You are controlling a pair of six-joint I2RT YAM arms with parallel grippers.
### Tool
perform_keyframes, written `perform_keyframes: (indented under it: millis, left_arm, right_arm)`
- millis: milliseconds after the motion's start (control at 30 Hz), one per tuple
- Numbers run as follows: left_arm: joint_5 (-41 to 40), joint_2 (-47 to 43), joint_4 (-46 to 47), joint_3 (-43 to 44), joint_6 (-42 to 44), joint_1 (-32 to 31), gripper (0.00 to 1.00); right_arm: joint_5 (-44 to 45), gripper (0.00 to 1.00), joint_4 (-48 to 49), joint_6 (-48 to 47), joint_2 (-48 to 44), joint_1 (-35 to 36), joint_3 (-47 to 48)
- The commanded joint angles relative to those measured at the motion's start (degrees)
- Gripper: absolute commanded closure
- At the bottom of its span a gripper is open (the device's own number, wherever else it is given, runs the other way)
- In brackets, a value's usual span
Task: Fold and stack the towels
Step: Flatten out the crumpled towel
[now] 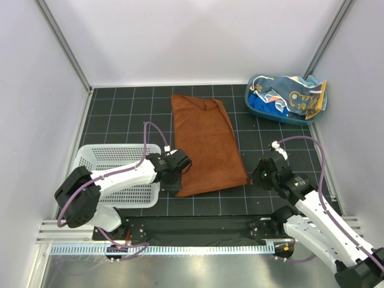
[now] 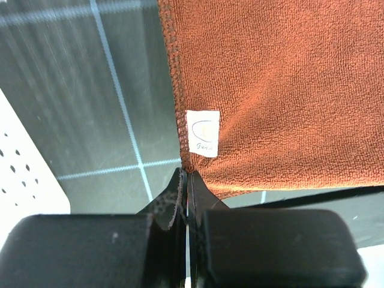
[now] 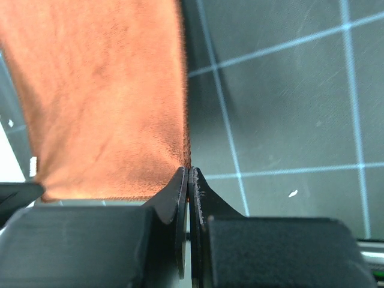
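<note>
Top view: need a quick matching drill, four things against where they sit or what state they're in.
Things:
1. brown towel
2. white basket
3. blue tub
4. left pincer

Places or states:
a. far right corner
b. centre of the table
c. near left side
d. closed on the towel's near left corner

Pairs: 1-b, 2-c, 3-a, 4-d
</note>
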Motion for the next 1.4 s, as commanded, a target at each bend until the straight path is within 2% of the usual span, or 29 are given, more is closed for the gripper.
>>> perform_keyframes:
  millis: [0,200,333,433,600,633,700,733,800,833,933,1100,1200,1267,1333,1367]
  left_arm:
    - [2.4,-1.9,-2.8,-1.1,0.7,-0.6,1.00]
    - [2.2,-1.2,-5.2,-0.3,1.3,-1.0,1.00]
    - [4.9,-0.8,-4.2,-2.3,0.4,-1.2,1.00]
    - [5.6,-0.1,-4.2,-3.4,0.1,-1.7,1.00]
    - [3.7,0.0,-6.2,-2.8,0.6,-1.6,1.00]
    - [4.0,0.2,-6.6,-2.4,0.9,-1.7,0.96]
    - [4.6,0.5,-7.0,-1.7,1.7,-1.6,0.87]
    - [4.6,0.7,-7.3,-1.3,1.9,-1.6,0.83]
    - [5.0,0.7,-8.1,0.6,2.4,-1.6,0.75]
    - [4.9,0.7,-8.7,1.7,2.8,-1.7,0.66]
    - [5.1,0.3,-10.6,5.5,3.8,-1.7,0.57]
    - [2.4,1.7,-14.6,16.7,5.9,-1.6,0.56]
    - [0.8,5.9,-15.3,23.9,7.6,-0.1,0.55]
    - [0.2,8.5,-14.4,30.8,9.0,2.9,0.55]
    - [0.1,12.9,-12.5,37.9,10.3,5.9,0.55]
    - [-2.3,14.5,-11.8,40.9,11.1,7.1,0.55]
  right_arm:
    - [-0.1,0.99,-2.3,4.5,-0.3,5.2,-0.8]
    - [5.8,0.99,0.2,13.1,3.9,21.1,-3.6]
    - [9.4,0.99,2.0,17.5,8.3,28.5,-5.5]
    - [10.5,0.99,2.3,17.8,9.2,29.6,-5.9]
    - [13.9,0.99,-1.2,16.8,7.4,29.6,-4.4]
    - [13.9,0.97,-2.0,16.5,7.0,29.6,-4.0]
    - [13.8,0.88,-2.4,16.1,6.3,29.6,-3.6]
    - [13.8,0.78,-2.6,15.8,6.1,29.5,-3.3]
    - [14.5,0.68,-2.8,15.2,5.4,29.5,-2.2]
    - [14.9,0.59,-2.7,14.9,5.2,29.5,-1.4]
    - [16.4,0.48,-3.2,13.2,5.3,29.5,2.1]
    - [21.3,0.47,-1.4,6.5,9.4,29.0,10.7]
    - [18.5,0.47,4.5,-2.1,15.7,23.1,18.0]
    - [11.3,0.47,12.1,-6.6,21.1,15.6,21.5]
    - [8.0,0.48,17.9,-12.5,26.0,8.7,26.0]
    - [7.2,0.48,18.9,-15.0,32.1,6.9,28.2]
